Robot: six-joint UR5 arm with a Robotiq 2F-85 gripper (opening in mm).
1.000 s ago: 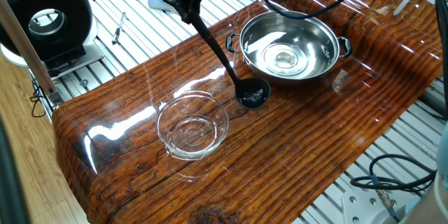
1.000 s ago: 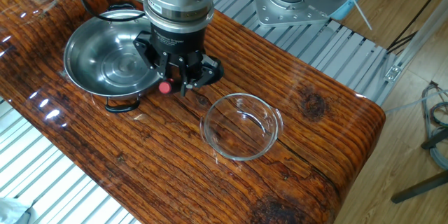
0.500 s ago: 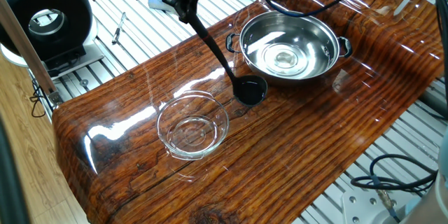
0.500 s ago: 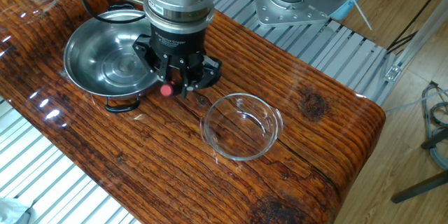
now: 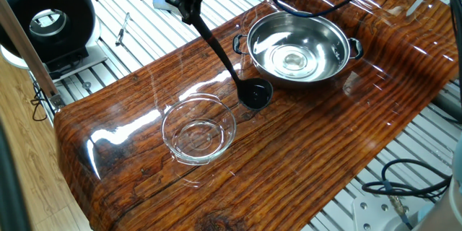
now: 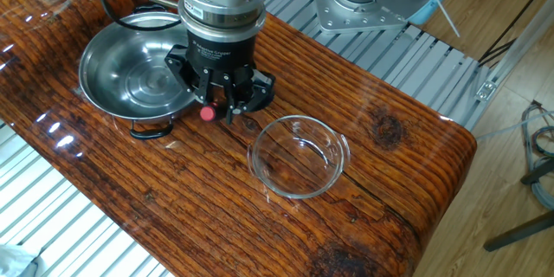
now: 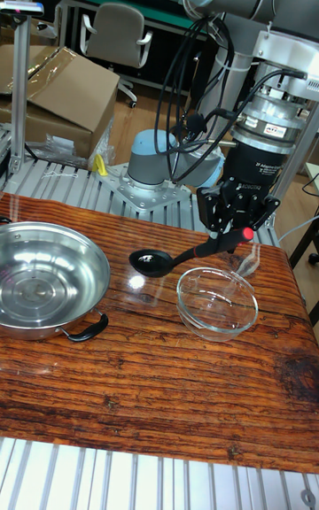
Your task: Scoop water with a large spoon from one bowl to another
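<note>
Between the two bowls, beside the steel bowl's (image 5: 297, 48) near rim, my gripper (image 7: 237, 225) is clamped narrow on the red-tipped end of the ladle (image 5: 224, 52), holding it aslant so the handle runs down to the black cup (image 7: 151, 263). That cup hangs just outside the steel bowl, over the bare wooden table (image 5: 303, 144), and the glass bowl (image 5: 198, 131) sits a little further out from the steel one. I cannot tell whether the cup carries any water; it reads only as dark. Glints in the steel bowl suggest water (image 5: 294, 60) lies there. The glass bowl looks nearly or quite empty. I judge the transfer is under way: the cup has yet to reach the glass bowl and tip, and more scoops likely remain.
</note>
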